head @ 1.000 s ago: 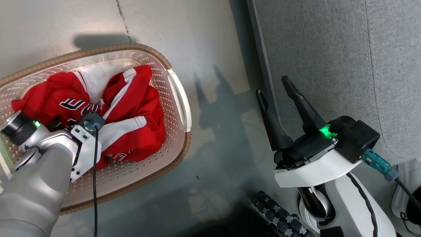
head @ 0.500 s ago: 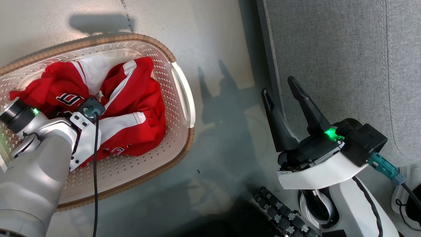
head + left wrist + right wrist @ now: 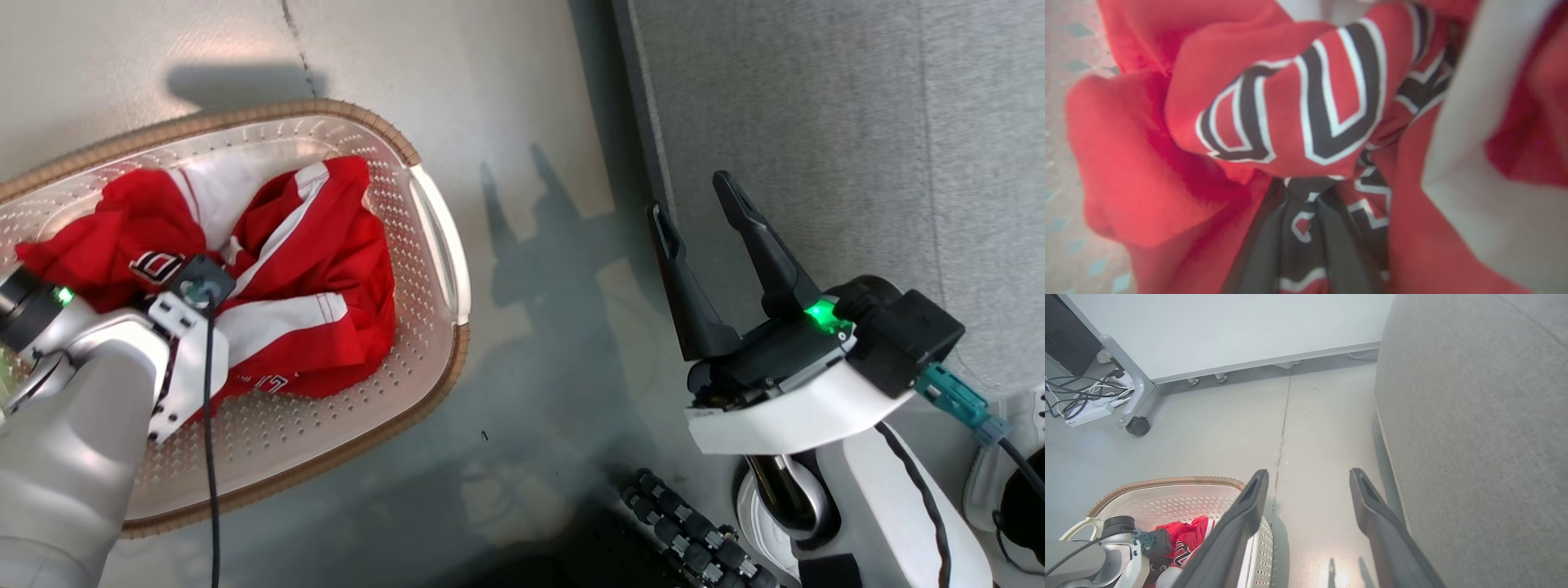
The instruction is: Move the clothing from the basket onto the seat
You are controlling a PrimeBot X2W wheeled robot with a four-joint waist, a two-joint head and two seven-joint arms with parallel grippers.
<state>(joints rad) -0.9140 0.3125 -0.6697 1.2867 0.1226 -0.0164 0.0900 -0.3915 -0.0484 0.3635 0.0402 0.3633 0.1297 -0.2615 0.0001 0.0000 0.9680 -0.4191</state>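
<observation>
The red clothing (image 3: 318,269) with white stripes and black letters lies bunched in the cream basket (image 3: 441,359) on the floor at the left. My left arm reaches down into the basket. In the left wrist view my left gripper (image 3: 1310,183) has its dark fingers (image 3: 1265,245) drawn together on a lettered fold of the clothing (image 3: 1290,114). My right gripper (image 3: 690,197) hangs open and empty over the floor beside the grey seat (image 3: 816,98). In the right wrist view, the right gripper (image 3: 1308,473) points along the floor, between the basket (image 3: 1167,482) and the seat (image 3: 1474,416).
A pale wheeled partition panel (image 3: 1229,326) stands beyond the basket, with a caster (image 3: 1138,426) and a power strip with cables (image 3: 1086,412) at its left. A strip of bare floor (image 3: 539,327) separates basket and seat. My base's black cable chain (image 3: 686,531) is at the bottom.
My left gripper has gone from open to shut on the fabric, and the clothing has bunched slightly leftward. The head camera shifted a little. The right gripper stays open.
</observation>
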